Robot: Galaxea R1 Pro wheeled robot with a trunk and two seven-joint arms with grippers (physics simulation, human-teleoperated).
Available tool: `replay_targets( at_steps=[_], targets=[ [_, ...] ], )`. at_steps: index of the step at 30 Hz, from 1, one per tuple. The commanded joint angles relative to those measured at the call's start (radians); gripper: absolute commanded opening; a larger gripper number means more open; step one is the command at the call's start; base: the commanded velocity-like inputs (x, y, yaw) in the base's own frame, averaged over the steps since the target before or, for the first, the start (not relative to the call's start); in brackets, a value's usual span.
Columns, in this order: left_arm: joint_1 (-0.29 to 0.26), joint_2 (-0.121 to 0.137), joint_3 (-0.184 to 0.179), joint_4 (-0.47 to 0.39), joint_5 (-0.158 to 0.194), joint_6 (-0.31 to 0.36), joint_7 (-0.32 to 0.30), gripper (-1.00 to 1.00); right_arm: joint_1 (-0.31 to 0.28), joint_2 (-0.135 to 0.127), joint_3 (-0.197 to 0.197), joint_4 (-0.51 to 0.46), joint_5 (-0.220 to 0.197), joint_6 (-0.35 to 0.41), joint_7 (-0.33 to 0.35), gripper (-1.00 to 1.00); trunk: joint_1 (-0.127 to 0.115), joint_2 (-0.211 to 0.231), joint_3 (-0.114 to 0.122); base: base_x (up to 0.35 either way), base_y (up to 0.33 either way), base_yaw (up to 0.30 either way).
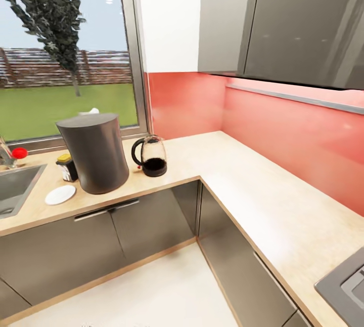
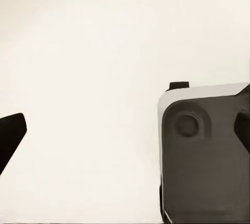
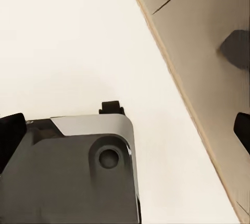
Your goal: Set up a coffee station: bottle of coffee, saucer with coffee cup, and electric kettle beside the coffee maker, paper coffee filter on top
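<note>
The tall dark grey coffee maker (image 1: 93, 152) stands on the beige kitchen countertop (image 1: 242, 180) by the window. The glass electric kettle (image 1: 150, 156) stands close on its right. On its left is the small bottle of coffee (image 1: 66, 167) with a yellow cap. The white saucer (image 1: 60, 195) lies bare in front of the bottle. A small white scrap, perhaps the paper coffee filter (image 1: 91, 111), peeks over the maker's far top rim. The coffee cup and the kitchen shelf are out of view. My left gripper (image 2: 125, 135) and right gripper (image 3: 125, 135) hang open over the pale floor, holding nothing.
A steel sink (image 1: 15, 188) is set into the counter at far left, with a red-topped item (image 1: 19, 153) behind it. Grey wall cabinets (image 1: 283, 23) hang over the right run of counter. A hob corner (image 1: 346, 279) shows at lower right. The robot's grey base (image 2: 203, 156) sits below the grippers.
</note>
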State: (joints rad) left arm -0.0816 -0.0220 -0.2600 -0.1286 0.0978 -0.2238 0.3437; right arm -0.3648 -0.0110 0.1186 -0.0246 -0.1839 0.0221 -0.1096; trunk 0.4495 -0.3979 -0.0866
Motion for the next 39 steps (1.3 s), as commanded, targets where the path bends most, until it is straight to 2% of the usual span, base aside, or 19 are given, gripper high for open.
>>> replay_targets(
  at_steps=[1,5,8,11,12,14,17,19,24,28,39],
  targets=[
    [-0.001,0.003,-0.008,0.016,0.012,-0.002,0.003,1.0,0.0,0.0,0.009,-0.001,-0.01,0.002,0.008,1.0,0.001,-0.002,-0.003,0.0,0.0,0.236],
    [-0.001,0.008,-0.005,0.035,0.014,0.024,-0.008,1.0,0.0,-0.002,0.008,0.0,-0.01,0.004,0.08,1.0,0.001,-0.002,-0.006,0.0,0.0,0.236],
    [-0.001,0.009,-0.004,0.038,0.015,0.085,-0.056,1.0,0.0,-0.005,0.007,0.0,-0.009,0.005,0.134,1.0,0.001,-0.002,-0.009,0.0,0.0,0.236],
    [-0.003,0.016,-0.004,0.039,0.015,0.142,-0.113,1.0,0.0,-0.007,0.007,0.0,-0.009,0.005,0.152,1.0,0.001,-0.002,-0.012,0.0,0.0,0.236],
    [-0.004,0.029,-0.003,0.039,0.018,0.177,-0.15,1.0,0.0,-0.007,0.007,0.0,-0.009,0.005,0.158,1.0,0.001,-0.002,-0.013,0.0,0.0,0.236],
    [-0.005,0.052,-0.001,0.037,0.031,0.204,-0.182,1.0,0.0,-0.007,0.007,0.0,-0.009,0.005,0.16,1.0,0.001,-0.002,-0.014,0.0,0.0,0.233],
    [-0.006,0.077,0.0,0.037,0.057,0.217,-0.195,1.0,0.0,-0.007,0.007,0.0,-0.009,0.005,0.161,1.0,0.001,-0.002,-0.017,0.0,0.0,0.229],
    [-0.007,0.1,0.006,0.038,0.093,0.225,-0.201,1.0,0.0,-0.007,0.007,0.0,-0.009,0.006,0.163,1.0,0.001,-0.002,-0.019,0.0,0.0,0.23],
    [-0.007,0.121,0.012,0.037,0.141,0.274,-0.206,1.0,0.001,-0.007,0.007,0.0,-0.009,0.005,0.164,1.0,0.001,-0.002,-0.023,0.0,0.0,0.24],
    [-0.007,0.124,0.012,0.037,0.151,0.313,-0.205,1.0,0.001,-0.007,0.007,0.0,-0.009,0.005,0.165,1.0,0.001,-0.002,-0.026,0.0,0.0,0.255],
    [-0.001,0.124,0.012,0.039,0.153,0.309,-0.207,1.0,0.001,-0.008,0.007,0.0,-0.009,0.006,0.162,1.0,0.001,-0.002,-0.032,0.0,0.0,0.265]
  ],
)
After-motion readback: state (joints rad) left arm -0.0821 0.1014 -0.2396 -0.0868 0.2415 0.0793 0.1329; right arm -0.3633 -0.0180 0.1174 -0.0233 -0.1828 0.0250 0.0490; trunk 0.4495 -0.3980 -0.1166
